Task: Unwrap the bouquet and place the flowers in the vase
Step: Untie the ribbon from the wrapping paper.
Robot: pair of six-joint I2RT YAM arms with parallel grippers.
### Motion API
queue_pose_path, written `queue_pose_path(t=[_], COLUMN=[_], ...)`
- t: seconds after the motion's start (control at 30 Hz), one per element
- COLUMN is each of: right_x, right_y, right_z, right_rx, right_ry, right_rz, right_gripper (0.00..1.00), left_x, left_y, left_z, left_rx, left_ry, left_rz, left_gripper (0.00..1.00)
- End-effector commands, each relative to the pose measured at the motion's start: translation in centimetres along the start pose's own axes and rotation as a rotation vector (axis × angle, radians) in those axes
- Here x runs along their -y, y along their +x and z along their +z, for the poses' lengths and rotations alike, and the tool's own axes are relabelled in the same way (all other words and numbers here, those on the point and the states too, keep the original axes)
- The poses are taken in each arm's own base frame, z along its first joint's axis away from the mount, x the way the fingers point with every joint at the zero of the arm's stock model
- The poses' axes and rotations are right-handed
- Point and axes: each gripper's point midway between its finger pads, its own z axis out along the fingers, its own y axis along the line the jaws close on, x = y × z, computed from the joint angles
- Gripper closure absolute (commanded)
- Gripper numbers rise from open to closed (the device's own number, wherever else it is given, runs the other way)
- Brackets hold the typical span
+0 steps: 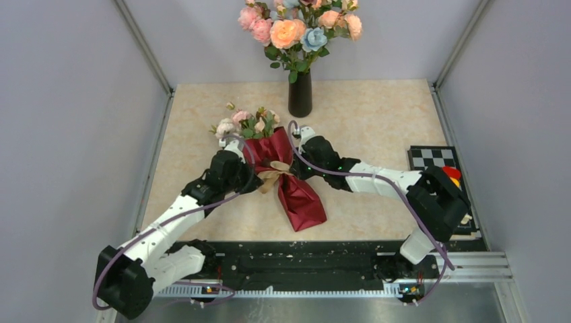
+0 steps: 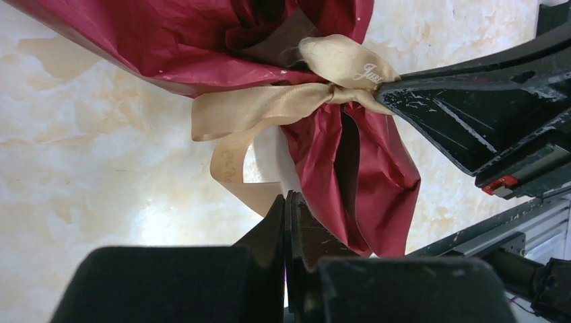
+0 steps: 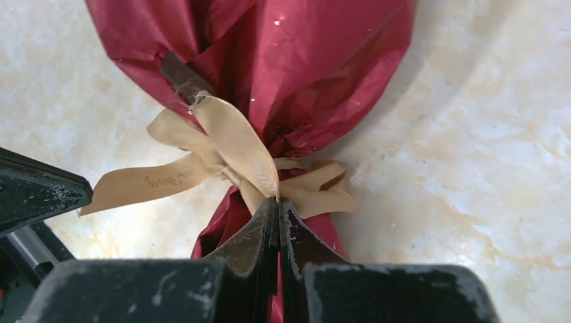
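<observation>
Bright, even light falls from above. The bouquet point(image 1: 296, 195) casts only a faint, soft-edged shadow on the table point(image 1: 377, 114) just to its right, clearest in the right wrist view. Tiny glare specks dot its paper, and its ribbon point(image 2: 269, 108) has a satin sheen. In the left wrist view the tabletop beside the bouquet's waist washes out pale. The overhead view is slightly soft.

The cone-shaped maroon bouquet point(image 3: 296, 67) was wrapped in crinkled, faintly shiny paper, its tan ribbon point(image 3: 236, 145) was smooth satiny cloth, the beige marbled tabletop point(image 3: 485, 134) looked smooth, the slim black vase point(image 1: 299, 94) sleek, and the right gripper point(image 3: 277, 202) had scuffed matt black plastic fingers point(image 3: 246, 239).
</observation>
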Motion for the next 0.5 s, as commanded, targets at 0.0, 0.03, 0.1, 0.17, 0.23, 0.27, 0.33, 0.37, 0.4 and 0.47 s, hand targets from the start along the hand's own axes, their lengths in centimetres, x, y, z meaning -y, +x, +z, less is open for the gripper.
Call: queue_pose_path(t=[0.0,0.03,0.1,0.17,0.23,0.27,0.33,0.37,0.4,0.47], right_x=[1.2,1.6,2.6,3.8,4.9,5.4,6.2,6.5,6.7,7.3], right_y=[-4.0,-4.2,-4.7,-5.2,-5.6,-5.9,-6.5,-6.6,-6.8,-6.9], right_z=[-2.0,-2.3,-2.6,-2.7,-2.8,-2.7,-2.7,-2.7,-2.7,-2.7], right_rx=[0.157,0.173,0.202,0.227,0.247,0.255,0.266,0.267,0.269,0.277], right_ry=[0.057,0.069,0.1,0.125,0.139,0.147,0.161,0.168,0.177,0.201], right_rz=[0.036,0.038,0.048,0.063,0.086,0.096,0.102,0.097,0.092,0.088], right_gripper=[1.0,1.0,1.0,1.0,1.0,1.0,1.0,1.0,1.0,1.0], left_x=[0.9,0.7,0.3,-0.1,-0.3,-0.4,-0.4,-0.4,-0.5,-0.9], left_y=[-1.1,-0.9,-0.7,-0.3,0.0,0.2,0.5,0.5,0.5,0.6], left_z=[0.9,1.0,1.2,1.4,1.6,1.8,2.1,2.2,2.3,2.5], left_rx=[0.075,0.076,0.077,0.068,0.051,0.041,0.029,0.028,0.03,0.039], left_ry=[0.027,0.021,0.006,-0.008,-0.015,-0.017,-0.013,-0.014,-0.016,-0.03], left_rz=[-0.083,-0.088,-0.09,-0.087,-0.086,-0.089,-0.091,-0.092,-0.092,-0.093], left_gripper=[1.0,1.0,1.0,1.0,1.0,1.0,1.0,1.0,1.0,1.0])
